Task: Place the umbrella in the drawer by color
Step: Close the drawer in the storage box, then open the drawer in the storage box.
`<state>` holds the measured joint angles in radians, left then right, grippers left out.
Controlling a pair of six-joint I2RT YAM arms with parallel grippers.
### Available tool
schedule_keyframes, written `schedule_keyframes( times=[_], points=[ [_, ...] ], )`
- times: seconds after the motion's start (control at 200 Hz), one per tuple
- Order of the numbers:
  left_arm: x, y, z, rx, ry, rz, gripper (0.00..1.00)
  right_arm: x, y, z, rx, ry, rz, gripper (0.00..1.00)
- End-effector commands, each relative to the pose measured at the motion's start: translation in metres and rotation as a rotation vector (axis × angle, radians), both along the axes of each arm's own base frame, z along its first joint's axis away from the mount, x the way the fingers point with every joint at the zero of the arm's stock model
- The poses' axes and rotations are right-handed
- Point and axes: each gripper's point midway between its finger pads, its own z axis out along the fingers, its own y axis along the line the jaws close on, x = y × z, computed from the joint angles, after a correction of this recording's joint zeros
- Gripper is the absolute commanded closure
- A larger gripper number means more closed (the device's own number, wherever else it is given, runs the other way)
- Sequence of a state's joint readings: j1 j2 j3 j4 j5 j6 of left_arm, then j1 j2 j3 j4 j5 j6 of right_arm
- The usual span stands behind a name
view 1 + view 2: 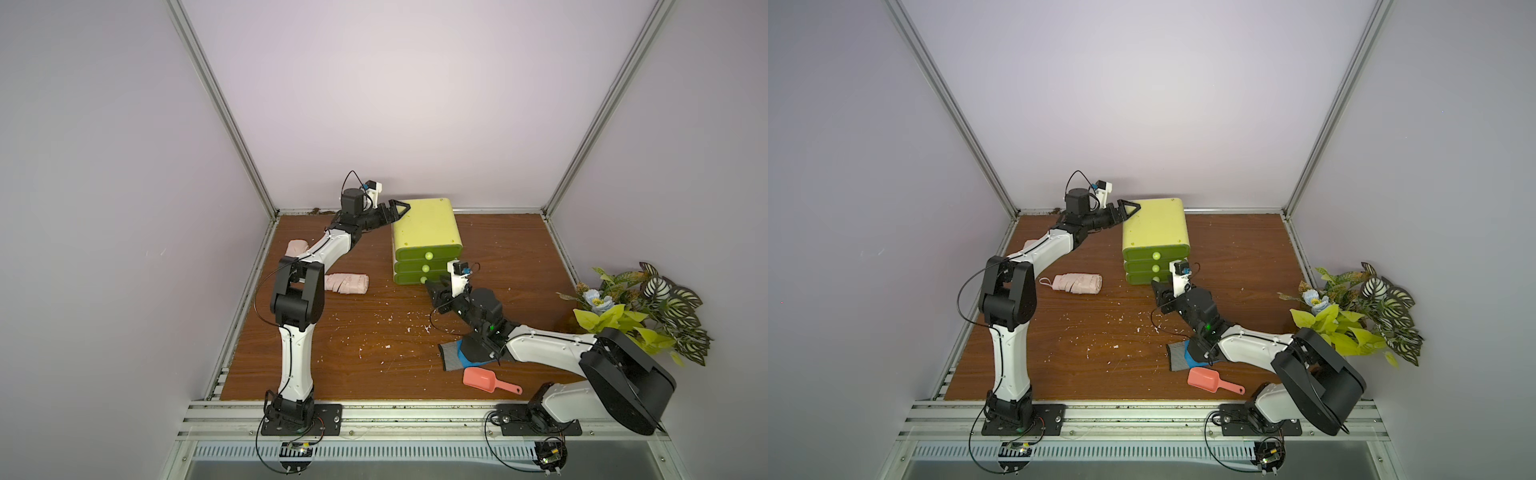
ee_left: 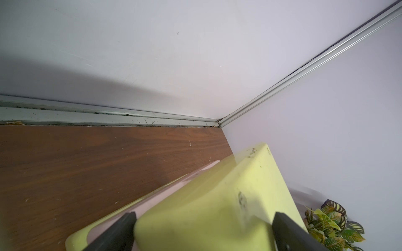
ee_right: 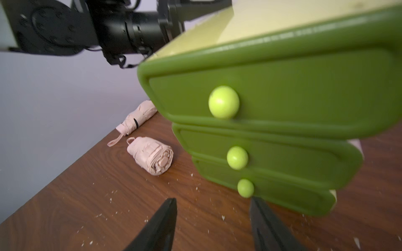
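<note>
Lining up a drawer pull, I reckon. Closest to me a coral plastic scoop lies idle. Just past it the right gripper is raised in front of the lime-green three-drawer plastic cabinet. Its jaws are partway apart with nothing between them, the fingertips still short of the drawers' round yellow-green knobs. All three drawers look closed to me, so opening one comes first: get both fingers around its knob, close, pull straight out. The pink folded umbrella lies untouched on the wooden table beside the cabinet, and a second pink umbrella lies further back. The right wrist cam shows that second one whole, but in both top views my left arm covers most of it. At the back, the left gripper is spread wide astride the cabinet's rear corner. It's seemingly bracing it, not clamped as far as I can see.
</note>
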<state>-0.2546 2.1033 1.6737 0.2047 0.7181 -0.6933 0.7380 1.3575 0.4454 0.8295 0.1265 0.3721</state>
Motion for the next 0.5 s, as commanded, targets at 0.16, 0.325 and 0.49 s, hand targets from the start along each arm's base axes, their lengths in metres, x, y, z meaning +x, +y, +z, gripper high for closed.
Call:
schedule_keyframes(
  times=[0.16,0.325,0.49],
  points=[
    [-0.049,0.045,0.022,0.146,-0.076,0.156,0.01,-0.011,-0.022,-0.023,0.067,0.091,-0.084,0.39],
    [-0.095,0.060,0.005,0.116,-0.088,0.172,0.01,-0.004,-0.015,-0.032,0.141,0.120,-0.093,0.42],
    [-0.133,0.059,-0.028,0.102,-0.113,0.110,0.01,0.012,0.004,-0.038,0.225,0.133,-0.082,0.45]
  ],
)
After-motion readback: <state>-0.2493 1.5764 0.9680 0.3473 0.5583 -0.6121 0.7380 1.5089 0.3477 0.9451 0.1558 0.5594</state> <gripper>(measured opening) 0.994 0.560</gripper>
